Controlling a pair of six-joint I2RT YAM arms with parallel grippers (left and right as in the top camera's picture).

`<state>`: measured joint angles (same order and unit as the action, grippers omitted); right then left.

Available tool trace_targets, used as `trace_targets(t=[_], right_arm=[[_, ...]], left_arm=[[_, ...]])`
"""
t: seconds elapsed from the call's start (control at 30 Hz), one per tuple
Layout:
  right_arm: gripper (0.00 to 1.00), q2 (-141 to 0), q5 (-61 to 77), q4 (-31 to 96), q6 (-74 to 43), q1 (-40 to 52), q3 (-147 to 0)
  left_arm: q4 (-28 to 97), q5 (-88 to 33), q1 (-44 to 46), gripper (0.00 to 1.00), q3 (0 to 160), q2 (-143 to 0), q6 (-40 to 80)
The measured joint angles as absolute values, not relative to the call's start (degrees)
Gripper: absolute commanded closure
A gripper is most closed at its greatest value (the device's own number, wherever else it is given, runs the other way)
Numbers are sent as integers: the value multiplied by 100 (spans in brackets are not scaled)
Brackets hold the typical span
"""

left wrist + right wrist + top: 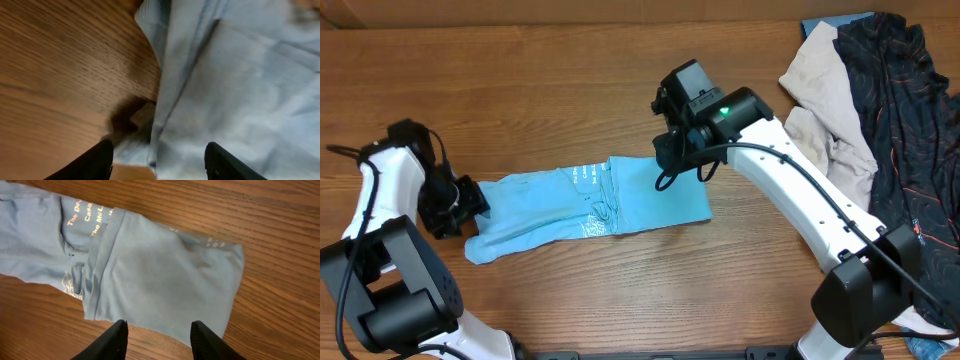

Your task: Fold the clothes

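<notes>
The clothes in play are a light blue T-shirt [590, 205], folded into a long strip across the middle of the wooden table, white lettering showing near its centre. My left gripper [473, 202] sits at the strip's left end. In the left wrist view it [157, 161] is open, its dark fingers [95, 162] apart over the shirt's [235, 85] edge, and nothing is pinched. My right gripper [676, 168] hovers over the strip's right end. Seen from the right wrist it [159, 339] is open well above the near edge of the shirt [155, 265], empty.
A heap of other clothes lies at the back right: a cream garment [820, 110] and a black orange-lined one [905, 110]. A blue item [835, 22] shows at the far edge behind them. Bare wood [520, 80] surrounds the shirt.
</notes>
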<state>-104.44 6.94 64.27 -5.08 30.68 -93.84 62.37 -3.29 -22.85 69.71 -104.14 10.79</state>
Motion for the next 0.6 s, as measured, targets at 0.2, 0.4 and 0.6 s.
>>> trace_targets(t=[0.2, 0.4, 0.6], right_arm=[[56, -10444, 696, 6425, -506, 3074, -9384], [56, -10444, 701, 6447, -508, 3074, -9384], [56, -10447, 701, 6455, -506, 3074, -9384]], left_arm=[[5586, -692, -2285, 37, 6438, -10414, 1009], [5011, -891, -2285, 40, 6084, -10414, 991], [4434, -1275, -2287, 59, 5863, -10285, 954]])
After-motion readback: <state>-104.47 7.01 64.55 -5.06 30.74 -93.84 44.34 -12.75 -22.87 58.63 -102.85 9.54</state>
